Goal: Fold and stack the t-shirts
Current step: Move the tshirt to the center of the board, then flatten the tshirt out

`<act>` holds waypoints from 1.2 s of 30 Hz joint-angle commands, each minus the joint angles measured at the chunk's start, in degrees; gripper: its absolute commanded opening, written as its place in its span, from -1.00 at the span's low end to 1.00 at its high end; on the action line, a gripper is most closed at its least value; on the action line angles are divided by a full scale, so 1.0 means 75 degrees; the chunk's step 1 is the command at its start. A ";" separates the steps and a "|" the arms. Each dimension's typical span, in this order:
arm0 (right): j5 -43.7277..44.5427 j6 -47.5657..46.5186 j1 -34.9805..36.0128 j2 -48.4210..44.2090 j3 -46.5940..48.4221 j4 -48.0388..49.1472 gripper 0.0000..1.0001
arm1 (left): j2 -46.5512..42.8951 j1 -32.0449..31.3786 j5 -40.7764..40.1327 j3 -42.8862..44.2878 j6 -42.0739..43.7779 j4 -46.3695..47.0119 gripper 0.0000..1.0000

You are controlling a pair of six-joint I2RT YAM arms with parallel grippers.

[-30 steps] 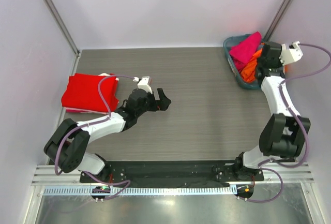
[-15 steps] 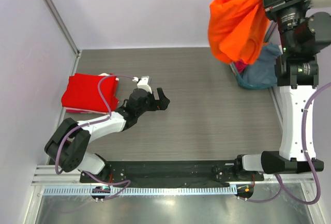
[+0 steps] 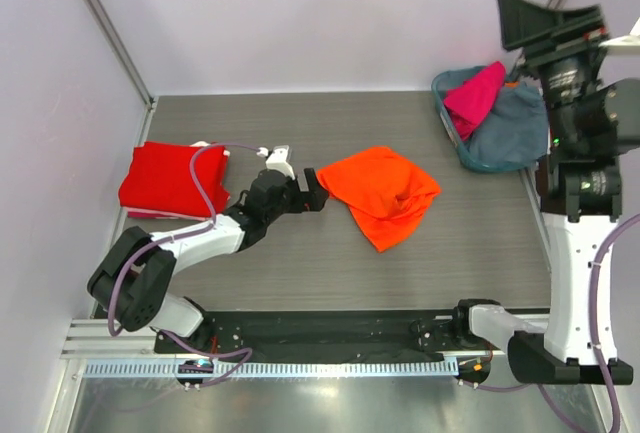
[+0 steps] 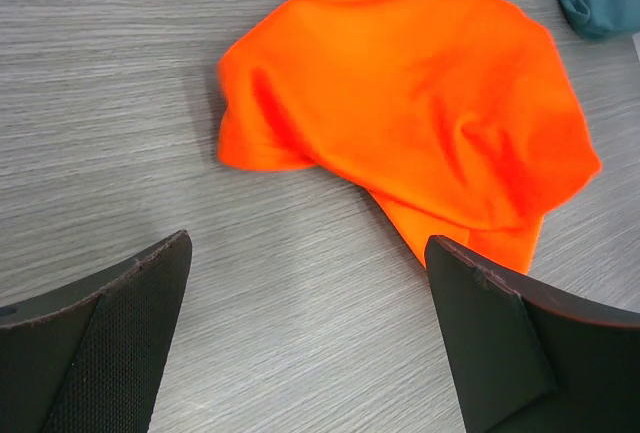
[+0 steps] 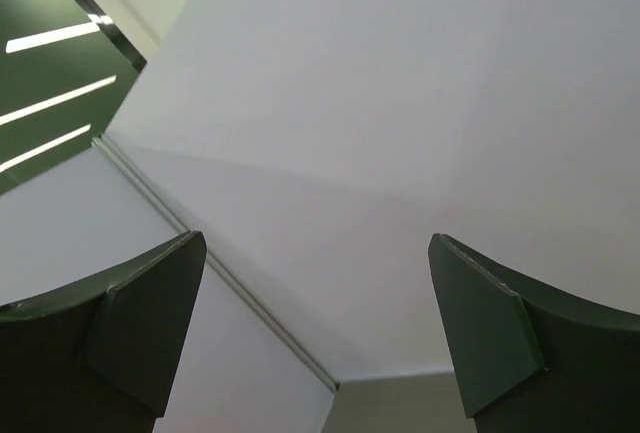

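— While your right gripper [image 5: 315, 243] hangs high by the wall, fingers spread wide and empty, where is the orange shirt [image 3: 385, 193]?
— You have it crumpled mid-table [image 3: 300, 283]. Your left gripper [image 4: 308, 243] gapes empty just beside its edge. The red shirt [image 3: 165, 181] lies folded far left; the magenta shirt [image 3: 475, 93] sits in the basket [image 3: 510, 138].

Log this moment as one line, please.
orange t-shirt: crumpled, mid-table; red t-shirt: folded, left; left tool: open; right tool: open, raised
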 commanded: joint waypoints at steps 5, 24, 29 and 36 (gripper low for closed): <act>-0.1073 0.0035 0.0077 -0.0713 -0.4233 -0.0201 0.99 | 0.0253 -0.0013 0.0143 0.0363 0.0146 0.0146 1.00; -0.0134 -0.1230 0.1483 0.1090 -0.8644 0.1369 0.12 | 0.1061 -0.0013 0.0297 0.1043 0.0170 -0.0568 0.96; -0.0755 -0.1581 0.1518 0.1242 -0.8469 0.1428 -0.22 | 0.1179 -0.0002 0.0040 0.1160 0.0170 -0.0744 0.90; -0.1120 -0.1770 0.1554 0.1278 -0.8245 0.1228 -0.92 | 0.1670 0.0209 -0.0290 0.1418 0.0065 -0.0804 0.49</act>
